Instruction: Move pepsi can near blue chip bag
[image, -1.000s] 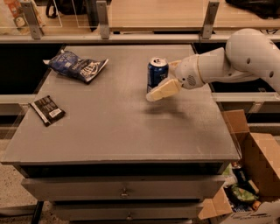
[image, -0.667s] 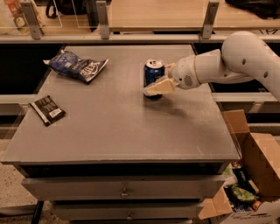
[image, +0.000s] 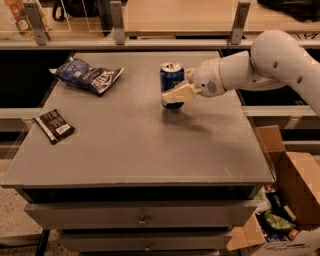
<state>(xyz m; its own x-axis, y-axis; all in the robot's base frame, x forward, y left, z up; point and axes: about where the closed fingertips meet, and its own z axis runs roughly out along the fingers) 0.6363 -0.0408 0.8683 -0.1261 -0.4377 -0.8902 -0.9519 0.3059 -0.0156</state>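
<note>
The pepsi can (image: 171, 79) is dark blue with a silver top and stands upright at the back middle of the grey table (image: 140, 155). My gripper (image: 177, 92) reaches in from the right on the white arm and is shut on the can, with one cream finger across the can's front lower half. The blue chip bag (image: 89, 76) lies wrinkled at the table's back left, well apart from the can and to its left.
A small flat black packet with a white label (image: 55, 126) lies near the table's left edge. An open cardboard box (image: 295, 195) with items stands on the floor to the right. A rail with posts (image: 117, 22) runs behind the table.
The gripper has moved left with the pepsi can in it, bringing the can closer to the blue chip bag. The bag and the black packet have not moved.
</note>
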